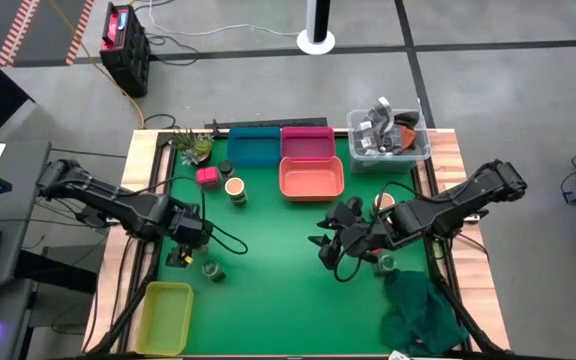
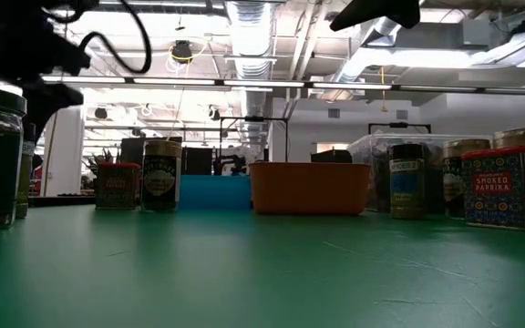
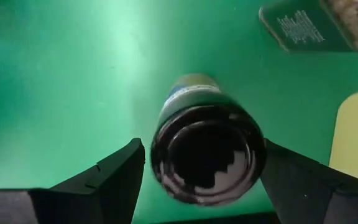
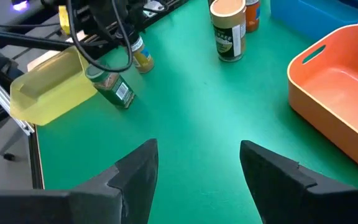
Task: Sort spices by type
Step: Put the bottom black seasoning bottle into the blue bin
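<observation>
A dark-lidded round jar (image 3: 207,155) with yellow contents (image 1: 180,258) stands on the green mat near the left edge. My left gripper (image 3: 204,177) points down over it, open, one finger on either side of the lid and close to it. A green-topped jar (image 1: 211,270) (image 4: 112,88) is just beside it. A pink box (image 1: 207,177), a tan-topped jar (image 1: 235,190) and a dark jar (image 1: 225,168) stand at the far left. More spices (image 2: 504,187) stand at the right. My right gripper (image 4: 197,174) hovers open over the mat's middle right (image 1: 330,245), with nothing between its fingers.
A yellow tray (image 1: 165,315) lies at the near left. Blue (image 1: 253,147), pink (image 1: 308,143) and orange (image 1: 311,180) trays line the far edge beside a clear tub (image 1: 388,135). A green cloth (image 1: 423,310) lies at the near right.
</observation>
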